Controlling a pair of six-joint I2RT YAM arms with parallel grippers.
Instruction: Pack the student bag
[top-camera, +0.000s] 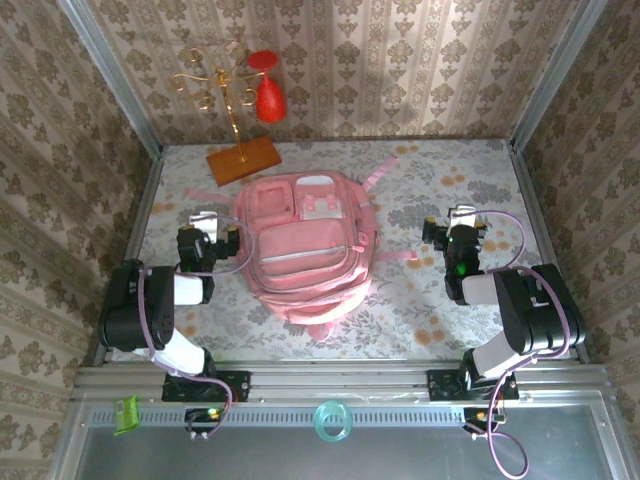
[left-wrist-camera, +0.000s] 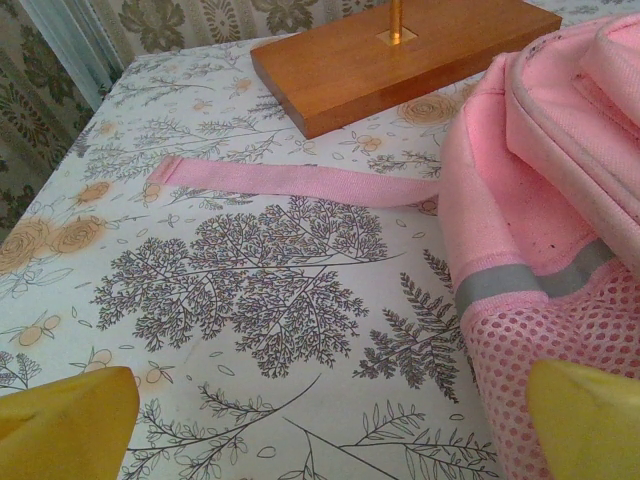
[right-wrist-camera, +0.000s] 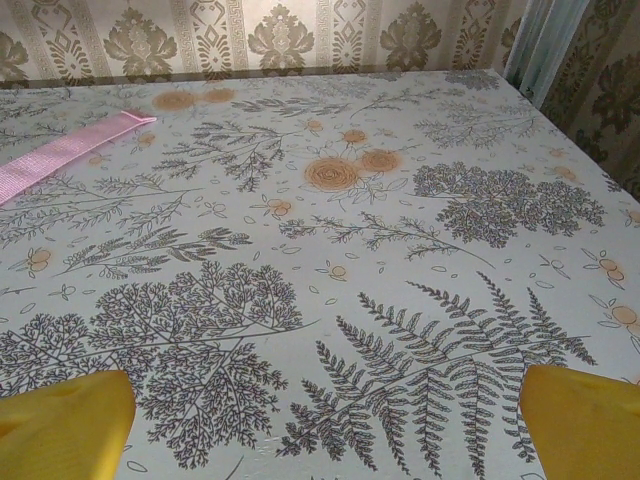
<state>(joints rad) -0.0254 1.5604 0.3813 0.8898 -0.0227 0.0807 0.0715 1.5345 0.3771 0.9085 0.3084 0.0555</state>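
Student bag (top-camera: 305, 245) lies between left fingers (left-wrist-camera: 60, 420) and right fingers (right-wrist-camera: 60, 425), both spread wide, empty, seemingly clear of it

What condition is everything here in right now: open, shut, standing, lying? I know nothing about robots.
Student bag: lying flat, front up, pockets look zipped shut.
Bag strap: lying flat, stretched out sideways.
Jewellery stand: standing upright behind the bag.
Red piece: hanging from the stand.
Left gripper: open, holding nothing.
Right gripper: open, holding nothing.
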